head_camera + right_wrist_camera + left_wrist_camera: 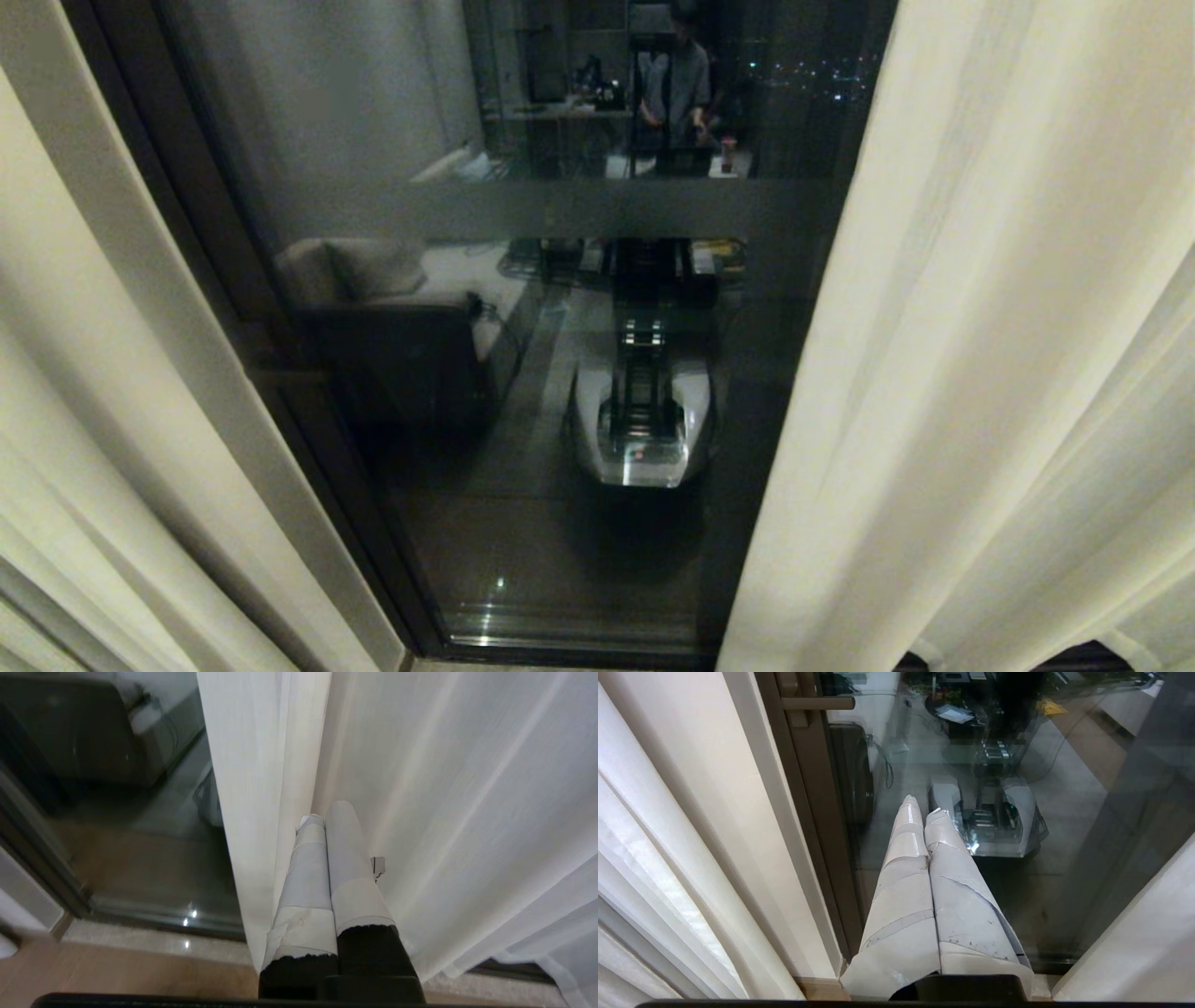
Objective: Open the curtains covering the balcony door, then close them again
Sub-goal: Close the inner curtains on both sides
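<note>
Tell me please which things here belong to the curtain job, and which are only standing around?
Belonging to the job:
- left curtain
- right curtain
- balcony door
- left claw, shut, before the glass
- right claw, shut, against the right curtain

Only standing around, seen in the glass:
- chair
- person

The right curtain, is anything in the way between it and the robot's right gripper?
Nothing visible. In the right wrist view the right gripper, jaws shut, points straight at the right curtain near its hemmed edge, with no object between them. Whether the tips touch the fabric can't be told.
</note>
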